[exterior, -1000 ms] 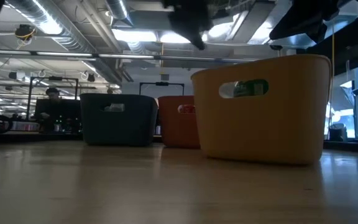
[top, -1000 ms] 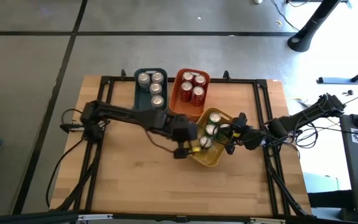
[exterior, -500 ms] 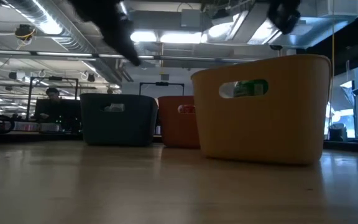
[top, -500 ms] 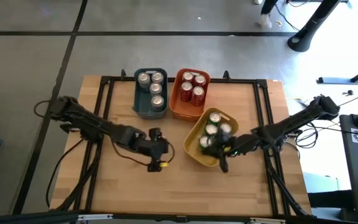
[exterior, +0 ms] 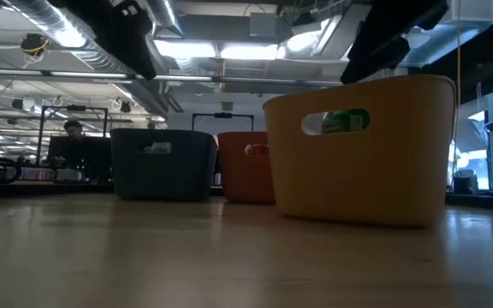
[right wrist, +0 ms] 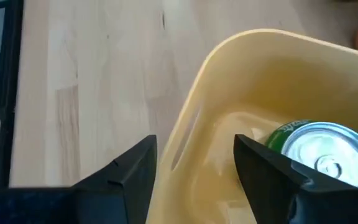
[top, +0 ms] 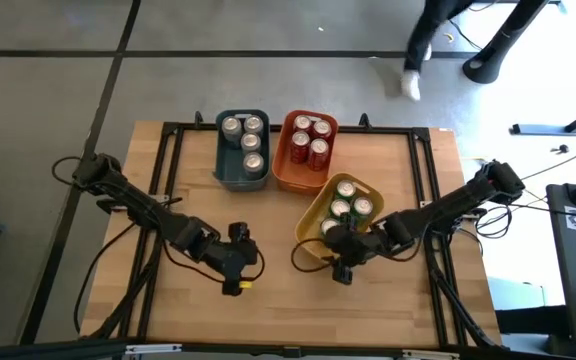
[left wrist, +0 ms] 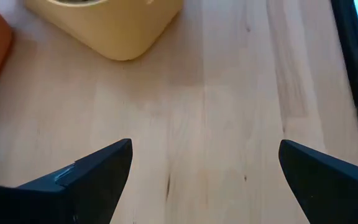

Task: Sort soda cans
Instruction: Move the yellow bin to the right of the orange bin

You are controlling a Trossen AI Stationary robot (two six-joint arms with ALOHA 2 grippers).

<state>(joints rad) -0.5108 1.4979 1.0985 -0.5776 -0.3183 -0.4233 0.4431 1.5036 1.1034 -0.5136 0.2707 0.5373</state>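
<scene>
The left end effector hangs open away from the yellow bin (top: 310, 238), the right one part open above its rim, both lower

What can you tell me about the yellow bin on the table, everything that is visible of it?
The yellow bin is a plastic tub with rounded corners, a smooth wall and a cut-out handle hole in its side. It stands upright on the wooden table, turned at an angle, just in front of the orange bin. Green cans with silver tops stand inside; one shows through the handle hole. The right gripper, part open, hovers above its near rim.
</scene>
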